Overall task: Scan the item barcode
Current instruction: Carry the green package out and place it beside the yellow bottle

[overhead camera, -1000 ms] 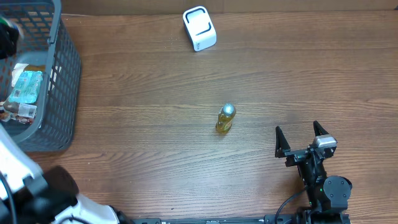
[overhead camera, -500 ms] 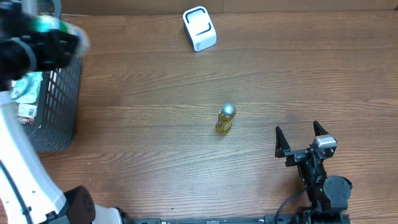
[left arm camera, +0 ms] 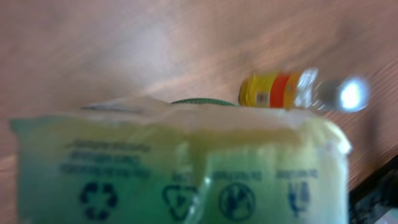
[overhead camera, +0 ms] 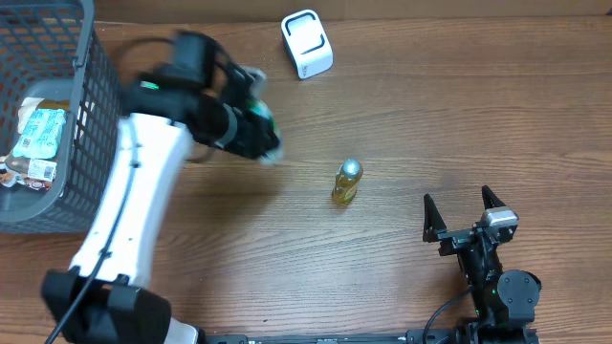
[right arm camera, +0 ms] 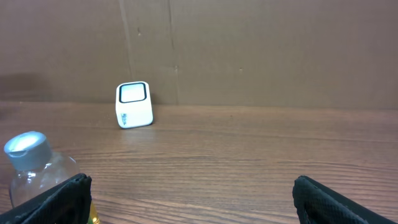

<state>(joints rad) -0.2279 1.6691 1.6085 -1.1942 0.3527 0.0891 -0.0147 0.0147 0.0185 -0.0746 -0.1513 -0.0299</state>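
1. Moved since half a second ago: left arm has swung from over the basket (overhead camera: 96, 115) to just left of the bottle (overhead camera: 347, 182).
2. Left claw (overhead camera: 260, 134), blurred, grips a green packet (left arm camera: 180, 168) above the desk (overhead camera: 430, 115).
3. Scanner (overhead camera: 307, 44) stands beyond the bottle, well apart from it.
4. Right claw (overhead camera: 458, 205) sits right of the bottle, jaws spread wide.

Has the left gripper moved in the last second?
Yes. The left gripper, holding a green packet, swung right from over the basket to mid-table, now nearer the bottle.
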